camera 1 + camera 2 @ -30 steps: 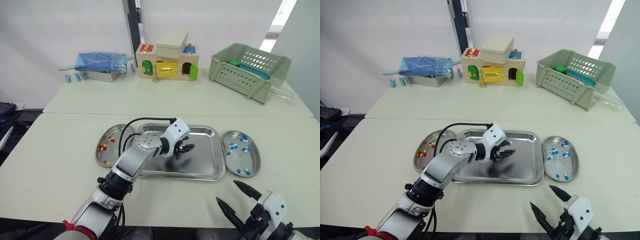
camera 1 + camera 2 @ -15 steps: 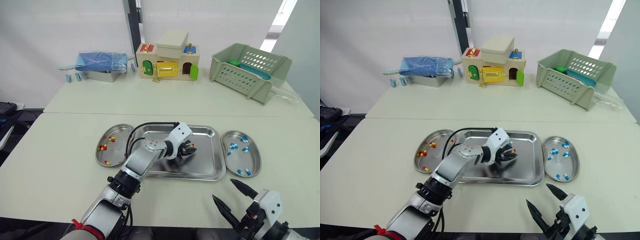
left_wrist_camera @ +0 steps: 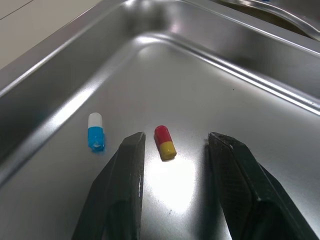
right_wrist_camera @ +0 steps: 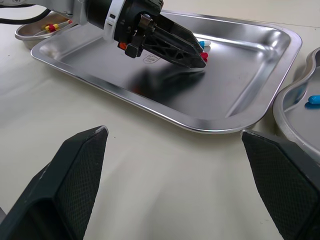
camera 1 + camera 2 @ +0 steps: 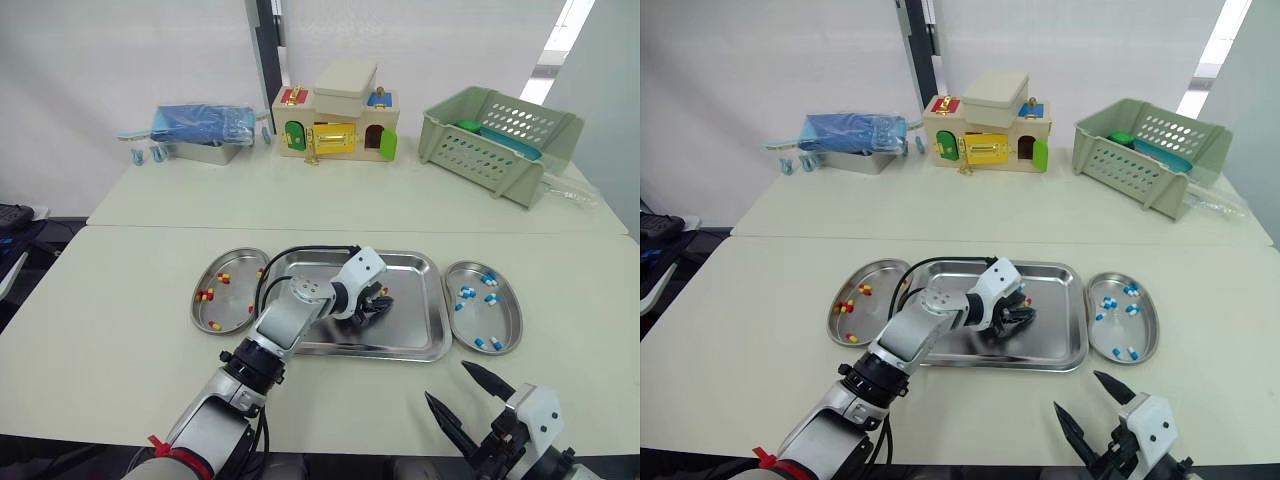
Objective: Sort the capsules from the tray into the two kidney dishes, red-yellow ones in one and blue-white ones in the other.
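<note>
Since 1 second ago, your left gripper (image 3: 177,139) has moved from the middle of the tray (image 5: 410,322) toward its right half and come down close to the floor of the tray. In the last half second it has barely shifted. Its 2 fingers stand apart and straddle a red-yellow capsule (image 3: 165,142), which lies flat on the metal between them, nearer one finger than the other; I cannot tell if it touches either. A blue-white capsule (image 3: 95,132) lies just outside the fingers, also on the tray floor.

Your right gripper (image 5: 447,381) stays low over the near edge of the tabletop (image 5: 120,300), fingers spread wide and holding nothing.

The tray is a shallow rectangle of polished steel with rounded corners and a rolled rim, bright enough to mirror the gripper. Both capsules are glossy short cylinders with domed ends. The fingers are black, tapered, with a fine cross-hatched grain. The 2 bean-shaped steel dishes flank the tray: the left kidney dish (image 5: 235,305) holds red-yellow capsules, the right kidney dish (image 5: 480,320) blue-white ones.
</note>
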### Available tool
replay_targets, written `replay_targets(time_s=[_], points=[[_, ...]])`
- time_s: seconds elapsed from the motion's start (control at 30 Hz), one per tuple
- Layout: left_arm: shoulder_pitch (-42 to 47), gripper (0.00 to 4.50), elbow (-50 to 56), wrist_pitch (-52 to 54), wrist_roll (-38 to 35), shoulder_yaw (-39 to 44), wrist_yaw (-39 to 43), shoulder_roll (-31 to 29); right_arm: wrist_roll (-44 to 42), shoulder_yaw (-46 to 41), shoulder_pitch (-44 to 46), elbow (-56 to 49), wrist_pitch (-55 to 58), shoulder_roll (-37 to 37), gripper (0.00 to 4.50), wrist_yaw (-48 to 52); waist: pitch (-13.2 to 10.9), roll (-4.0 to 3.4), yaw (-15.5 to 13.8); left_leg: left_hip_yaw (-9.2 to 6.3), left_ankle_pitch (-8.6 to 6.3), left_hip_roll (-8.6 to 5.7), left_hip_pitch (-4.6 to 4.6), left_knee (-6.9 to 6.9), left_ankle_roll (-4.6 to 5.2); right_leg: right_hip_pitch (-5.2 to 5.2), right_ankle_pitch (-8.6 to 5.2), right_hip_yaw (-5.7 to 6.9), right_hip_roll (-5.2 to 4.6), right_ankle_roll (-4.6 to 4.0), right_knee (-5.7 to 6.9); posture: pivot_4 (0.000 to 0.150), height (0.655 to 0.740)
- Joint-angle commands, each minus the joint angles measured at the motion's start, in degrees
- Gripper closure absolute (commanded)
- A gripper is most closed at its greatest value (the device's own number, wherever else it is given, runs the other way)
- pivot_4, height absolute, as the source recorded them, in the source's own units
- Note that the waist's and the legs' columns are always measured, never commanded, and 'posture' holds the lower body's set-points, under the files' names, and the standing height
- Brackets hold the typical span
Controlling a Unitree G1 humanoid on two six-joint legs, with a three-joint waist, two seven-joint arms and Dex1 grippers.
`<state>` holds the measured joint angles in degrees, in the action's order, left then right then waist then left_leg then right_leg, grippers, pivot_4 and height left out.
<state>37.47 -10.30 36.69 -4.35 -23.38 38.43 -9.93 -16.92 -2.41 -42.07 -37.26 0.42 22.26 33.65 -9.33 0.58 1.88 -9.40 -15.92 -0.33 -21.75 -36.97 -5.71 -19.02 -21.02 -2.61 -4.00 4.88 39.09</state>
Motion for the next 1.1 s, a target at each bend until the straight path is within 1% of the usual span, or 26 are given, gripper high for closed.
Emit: replay_targets(time_s=[0.03, 0.07, 0.17, 0.2, 0.53, 0.67, 0.87, 1.0, 1.1], points=[[0.12, 3.03, 1.06, -0.37, 0.24, 0.06, 0.41, 0.38, -0.03, 0.06, -0.22, -0.78, -1.41, -0.07, 0.0, -0.12, 0.0, 0.0, 0.0, 0.0, 0.0, 0.0, 0.0, 0.0, 0.0, 0.0, 0.0, 0.0, 0.0, 0.0, 0.0, 0.15, 0.74], [0.01, 3.3, 1.19, -0.28, 0.31, -0.02, 0.35, 0.43, -0.04, 0.12, -0.09, -0.82, -1.32, -0.03, 0.0, -0.2, 0.0, 0.0, 0.0, 0.0, 0.0, 0.0, 0.0, 0.0, 0.0, 0.0, 0.0, 0.0, 0.0, 0.0, 0.0, 0.15, 0.74], [-0.31, 4.3, 1.52, 0.01, 0.4, -0.17, 0.25, 0.6, -0.06, 0.23, 0.08, -0.98, -1.13, 0.0, 0.0, -0.35, 0.0, 0.0, 0.0, 0.0, 0.01, 0.0, 0.0, 0.0, -0.01, 0.0, 0.0, 0.0, 0.0, 0.0, 0.0, 0.15, 0.74], [-0.41, 4.46, 1.65, 0.13, 0.39, -0.22, 0.24, 0.65, -0.06, 0.25, 0.04, -1.03, -1.13, -0.01, 0.0, -0.36, 0.0, 0.0, 0.0, 0.0, 0.01, 0.0, 0.0, 0.0, -0.01, 0.0, 0.0, 0.0, 0.0, 0.0, 0.0, 0.15, 0.74], [-0.6, 4.46, 3.07, 0.29, 0.14, 0.05, 0.82, 0.55, 0.18, 0.43, -0.58, -1.1, -1.76, 0.03, 0.0, -0.13, 0.0, 0.0, -0.01, 0.0, 0.01, 0.0, 0.0, 0.0, -0.01, 0.01, 0.0, 0.0, 0.0, 0.0, 0.0, 0.15, 0.74], [-0.72, 4.46, 8.35, 3.81, -2.92, 3.39, 1.86, -0.6, 0.28, 0.83, -0.92, -1.09, -3.17, 0.72, 0.0, 1.26, 0.0, 0.0, 0.01, 0.0, 0.02, 0.0, -0.01, 0.0, -0.03, 0.0, 0.0, 0.0, 0.0, 0.0, 0.0, 0.15, 0.74], [-2.99, 4.46, 21.79, 15.72, -8.69, 12.34, 1.79, -8.0, -0.94, 0.51, 0.3, -1.79, -3.37, 3.92, 0.0, 4.04, 0.03, -0.05, 0.46, 0.0, 0.03, 0.03, 0.02, 0.02, -0.05, -0.01, 0.0, 0.0, 0.0, 0.0, 0.01, 0.15, 0.74], [-7.07, 4.46, 28.93, 22.43, -11.12, 19.84, -0.61, -13.68, -2.44, 0.27, 1.97, -1.32, -2.4, 7.03, 0.0, 6.86, 0.03, -0.05, 0.41, -0.02, 0.03, 0.02, 0.02, 0.01, -0.06, 0.01, 0.0, 0.0, 0.0, 0.0, 0.01, 0.15, 0.74], [-9.53, 4.46, 32.18, 25.99, -12.5, 25.37, -3.07, -15.98, -3.45, -0.03, 3.44, -0.72, -1.7, 9.25, 0.0, 8.77, 0.02, -0.04, 0.02, -0.03, 0.03, 0.02, 0.01, -0.01, -0.06, 0.02, 0.0, 0.01, 0.0, 0.0, 0.0, 0.15, 0.74]])
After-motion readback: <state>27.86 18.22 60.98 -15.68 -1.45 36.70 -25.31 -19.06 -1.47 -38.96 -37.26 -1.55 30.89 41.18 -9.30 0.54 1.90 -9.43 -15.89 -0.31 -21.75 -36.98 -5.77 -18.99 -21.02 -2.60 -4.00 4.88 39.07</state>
